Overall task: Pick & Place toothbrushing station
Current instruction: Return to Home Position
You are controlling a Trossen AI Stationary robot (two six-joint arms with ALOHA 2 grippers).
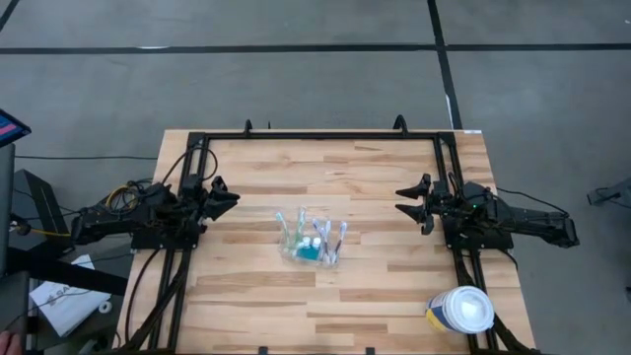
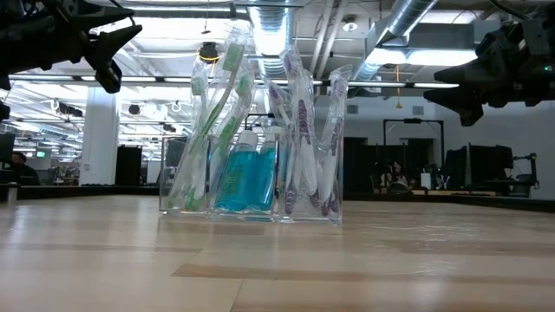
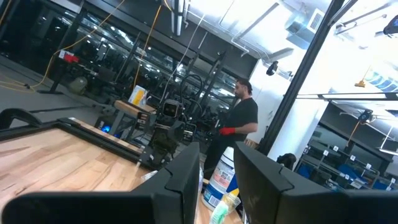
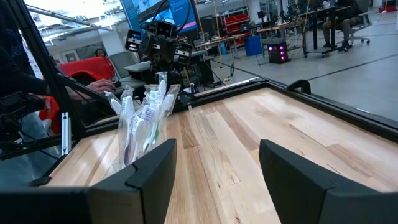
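Clear holder (image 1: 314, 240) mid-table, upright, holding wrapped toothbrushes (image 2: 299, 130) and blue bottles (image 2: 246, 178); left gripper (image 1: 229, 196) and right gripper (image 1: 405, 201) both released, grasping nothing

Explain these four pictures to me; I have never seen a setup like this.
This is a robot with two dark arms at a wooden table. Each arm ends in a gripper with two fingers.

One picture looks straight down from above. One sits at table height and looks across into the room. The other two come from cameras on the arms' wrists, looking out past their own fingers.

In the middle of the table stands a clear holder with wrapped toothbrushes upright in it and two small blue bottles. A white-lidded tub sits near the table's front right corner.

The left gripper and right gripper hover on either side of the holder, apart from it. Both are open and hold nothing. A person stands in the room behind.
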